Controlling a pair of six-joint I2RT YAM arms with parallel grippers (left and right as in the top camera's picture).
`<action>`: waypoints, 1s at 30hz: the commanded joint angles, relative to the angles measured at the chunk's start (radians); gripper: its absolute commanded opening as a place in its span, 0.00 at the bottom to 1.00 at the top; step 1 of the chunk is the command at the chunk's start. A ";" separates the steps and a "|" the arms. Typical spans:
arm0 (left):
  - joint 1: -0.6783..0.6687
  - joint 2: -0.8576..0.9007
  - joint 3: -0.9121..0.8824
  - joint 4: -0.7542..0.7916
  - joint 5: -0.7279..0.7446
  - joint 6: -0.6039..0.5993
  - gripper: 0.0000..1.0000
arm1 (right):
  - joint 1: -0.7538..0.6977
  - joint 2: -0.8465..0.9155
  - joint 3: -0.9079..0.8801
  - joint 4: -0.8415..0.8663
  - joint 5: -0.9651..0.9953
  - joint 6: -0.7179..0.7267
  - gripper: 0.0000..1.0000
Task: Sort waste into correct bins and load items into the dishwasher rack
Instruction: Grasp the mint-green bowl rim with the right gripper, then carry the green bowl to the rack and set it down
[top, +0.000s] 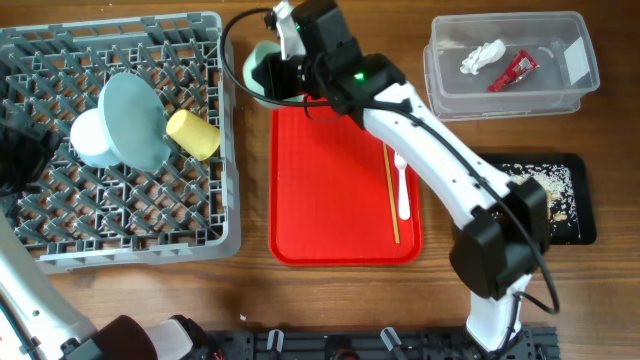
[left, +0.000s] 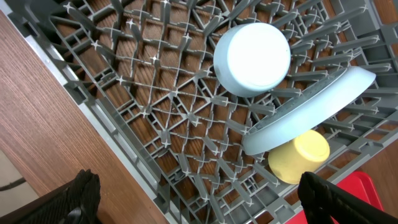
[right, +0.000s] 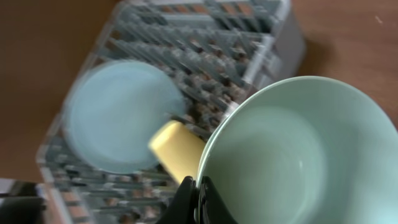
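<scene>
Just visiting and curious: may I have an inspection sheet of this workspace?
Surface: brown wooden table.
Job's things: large pale-blue round plate, small pale bowl and yellow cup in grey plastic peg rack; thin wooden chopsticks and white plastic fork on red tray; white tissue and red wrapper in clear plastic tub; rice scraps in black tray.
Clutter: nothing seen.
Pincers: left pincer open over rack; right pincer shut on pale green bowl.
Cables: black cable loops beside right arm.
Surroundings: nothing seen.
</scene>
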 joint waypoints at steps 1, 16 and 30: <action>0.005 -0.002 0.003 -0.001 -0.016 0.001 1.00 | 0.002 -0.019 0.002 0.114 -0.189 0.092 0.04; 0.005 -0.002 0.003 -0.016 -0.015 0.001 1.00 | 0.087 0.232 0.001 0.945 -0.226 0.608 0.04; 0.005 -0.002 0.003 -0.023 -0.015 0.001 1.00 | 0.098 0.443 0.001 1.103 -0.169 0.804 0.04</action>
